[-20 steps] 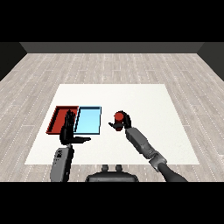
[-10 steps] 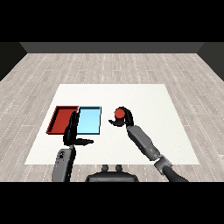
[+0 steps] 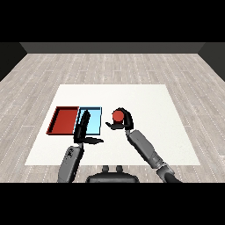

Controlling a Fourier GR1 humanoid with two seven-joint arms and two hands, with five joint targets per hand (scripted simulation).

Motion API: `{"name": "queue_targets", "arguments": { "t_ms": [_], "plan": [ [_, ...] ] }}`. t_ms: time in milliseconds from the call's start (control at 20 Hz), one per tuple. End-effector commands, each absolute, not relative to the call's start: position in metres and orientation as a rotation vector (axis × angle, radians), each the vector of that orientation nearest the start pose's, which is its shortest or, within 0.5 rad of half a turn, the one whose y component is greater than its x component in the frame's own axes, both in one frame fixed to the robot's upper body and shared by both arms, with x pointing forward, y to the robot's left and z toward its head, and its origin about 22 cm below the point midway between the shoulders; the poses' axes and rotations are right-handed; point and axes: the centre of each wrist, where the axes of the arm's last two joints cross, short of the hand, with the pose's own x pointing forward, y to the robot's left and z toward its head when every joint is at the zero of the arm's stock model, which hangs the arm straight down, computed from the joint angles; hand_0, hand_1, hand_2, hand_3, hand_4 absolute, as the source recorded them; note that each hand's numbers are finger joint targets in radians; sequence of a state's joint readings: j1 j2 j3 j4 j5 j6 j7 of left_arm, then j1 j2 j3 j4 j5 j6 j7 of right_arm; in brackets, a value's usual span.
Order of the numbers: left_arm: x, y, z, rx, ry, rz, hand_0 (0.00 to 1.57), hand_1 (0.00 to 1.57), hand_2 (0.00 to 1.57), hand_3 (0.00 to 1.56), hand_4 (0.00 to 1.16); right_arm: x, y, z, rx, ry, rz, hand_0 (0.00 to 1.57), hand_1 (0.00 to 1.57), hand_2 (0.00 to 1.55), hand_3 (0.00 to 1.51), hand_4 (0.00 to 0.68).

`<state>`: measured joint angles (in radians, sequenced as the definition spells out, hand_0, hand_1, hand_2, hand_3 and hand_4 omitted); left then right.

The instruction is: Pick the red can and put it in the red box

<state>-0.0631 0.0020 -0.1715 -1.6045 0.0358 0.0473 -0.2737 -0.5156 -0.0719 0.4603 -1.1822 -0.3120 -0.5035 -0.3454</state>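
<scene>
A white desk (image 3: pixel 145 99) stands on a grey plank floor (image 3: pixel 110 66) and carries everything else. On its left part two shallow trays lie side by side and touching along one edge: the red tray (image 3: pixel 63 121) on the outside, the light blue tray (image 3: pixel 94 121) just to its right. The right forearm (image 3: pixel 145 147), grey, comes in from the lower right corner and slants up toward the middle of the desk; the left forearm (image 3: pixel 70 162) rises from the lower left. The left hand (image 3: pixel 82 129) holds nothing, its fingers straight and pointing away over the near edge of the light blue tray, its thumb stuck out to the right. The right hand (image 3: pixel 124 124) is curled round the red can (image 3: pixel 117 116), just to the right of the light blue tray and apart from the red one. The can shows as a small, plain, bright red round top, its sides mostly hidden by the black fingers.
</scene>
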Motion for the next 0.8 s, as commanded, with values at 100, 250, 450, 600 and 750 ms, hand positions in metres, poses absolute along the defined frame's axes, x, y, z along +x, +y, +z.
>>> {"name": "queue_targets", "arguments": {
  "t_ms": [100,250,450,600,750],
  "plan": [
    [0.256,0.169,0.031,-0.173,-1.908,-0.091,0.0,0.0,0.0,0.0,0.0,0.297,-0.098,0.032,0.097,-1.911,0.063,1.45,1.45,1.43,1.38,0.654],
    [0.271,0.148,0.035,-0.24,-1.887,-0.105,0.0,0.0,0.0,0.0,0.0,0.306,-0.091,0.04,0.126,-1.894,0.033,1.45,1.45,1.43,1.38,0.65],
    [0.288,0.127,0.019,-0.219,-1.862,-0.115,0.0,0.0,0.0,0.0,0.0,0.288,-0.098,0.027,0.129,-1.915,0.016,1.45,1.45,1.45,1.4,0.661],
    [0.274,0.118,0.005,-0.248,-1.829,-0.122,0.0,0.0,0.0,0.0,0.0,0.289,-0.076,0.051,0.147,-1.924,0.022,1.46,1.46,1.44,1.39,0.637],
    [0.256,0.11,0.0,-0.282,-1.801,-0.122,0.0,0.0,0.0,0.0,0.0,0.304,-0.099,0.049,0.137,-1.916,0.022,1.45,1.45,1.45,1.39,0.63]
  ]
}}
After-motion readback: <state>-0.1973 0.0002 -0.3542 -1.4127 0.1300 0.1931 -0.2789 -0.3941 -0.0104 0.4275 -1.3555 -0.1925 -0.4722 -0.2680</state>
